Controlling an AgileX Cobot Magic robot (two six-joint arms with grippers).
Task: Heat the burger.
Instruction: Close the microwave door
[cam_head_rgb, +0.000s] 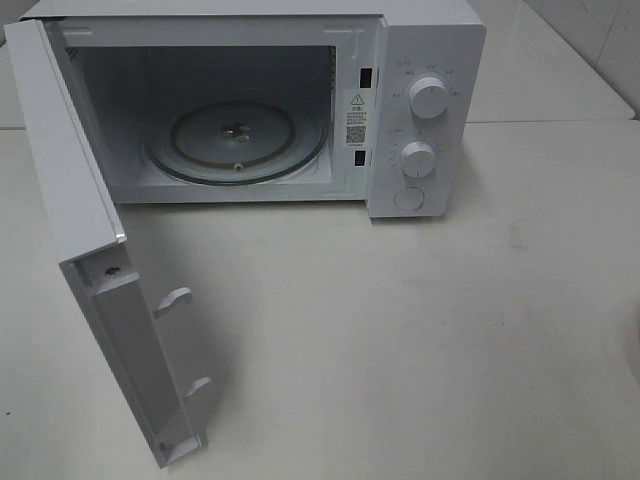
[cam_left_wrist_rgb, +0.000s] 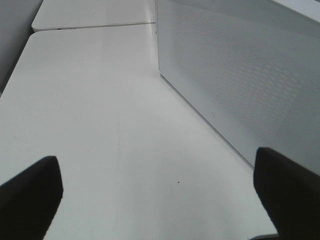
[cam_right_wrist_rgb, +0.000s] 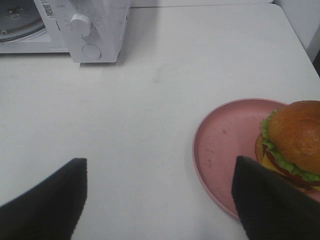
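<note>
The burger (cam_right_wrist_rgb: 293, 141), with a golden-brown bun, green lettuce and red slices, sits on a round pink plate (cam_right_wrist_rgb: 222, 145) in the right wrist view only. My right gripper (cam_right_wrist_rgb: 160, 200) is open and empty, with its fingers apart over the table beside the plate. The white microwave (cam_head_rgb: 400, 90) stands at the back with its door (cam_head_rgb: 75, 210) swung wide open and its glass turntable (cam_head_rgb: 238, 140) bare. My left gripper (cam_left_wrist_rgb: 160, 200) is open and empty next to the microwave door's outer face (cam_left_wrist_rgb: 240, 75). Neither gripper nor the burger shows in the exterior high view.
The microwave has two white knobs (cam_head_rgb: 429, 97) and a round button (cam_head_rgb: 408, 198) on its right panel. The microwave (cam_right_wrist_rgb: 85, 30) also shows far across the table from the plate in the right wrist view. The white table (cam_head_rgb: 400, 330) spreads before the microwave.
</note>
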